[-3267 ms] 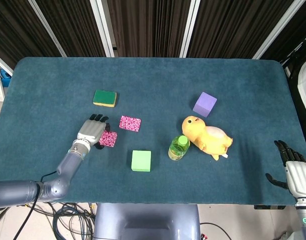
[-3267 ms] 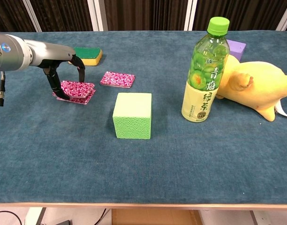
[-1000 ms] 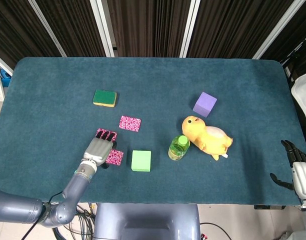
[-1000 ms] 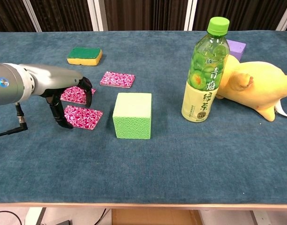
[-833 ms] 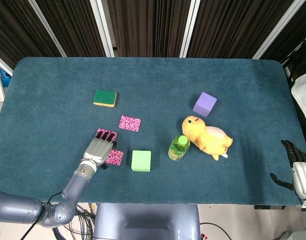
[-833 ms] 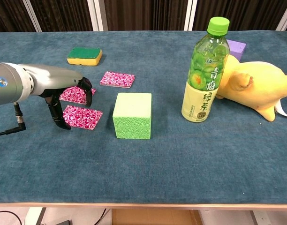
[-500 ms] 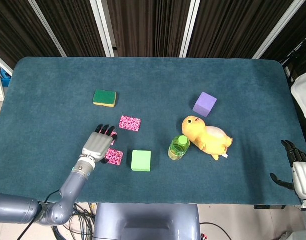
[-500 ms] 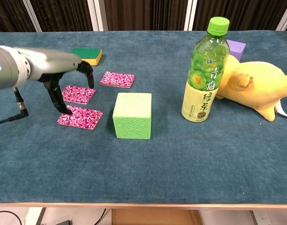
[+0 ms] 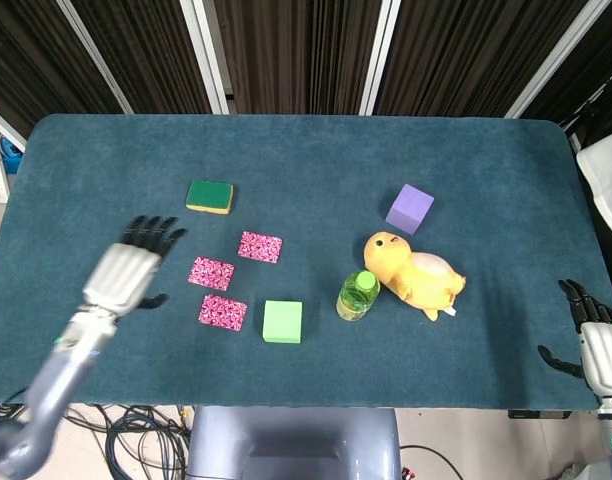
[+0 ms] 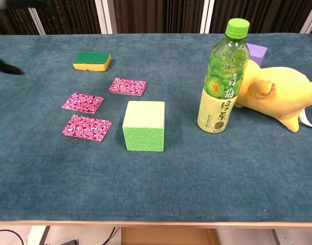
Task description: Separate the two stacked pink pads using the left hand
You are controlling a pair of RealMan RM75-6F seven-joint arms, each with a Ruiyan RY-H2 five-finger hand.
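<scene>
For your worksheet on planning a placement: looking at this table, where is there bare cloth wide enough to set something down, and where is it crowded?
Free: the far strip behind the sponge and purple block, and the near right corner by the right hand. Crowded: the three pink pads, green block, bottle and duck toy in the middle. The left hand hovers open nearby.

Head view: high, looking steeply down on the whole table (image 9: pixel 76 170). Chest view: low, near the front edge, facing across it; both share the green cube (image 9: pixel 282 321).
</scene>
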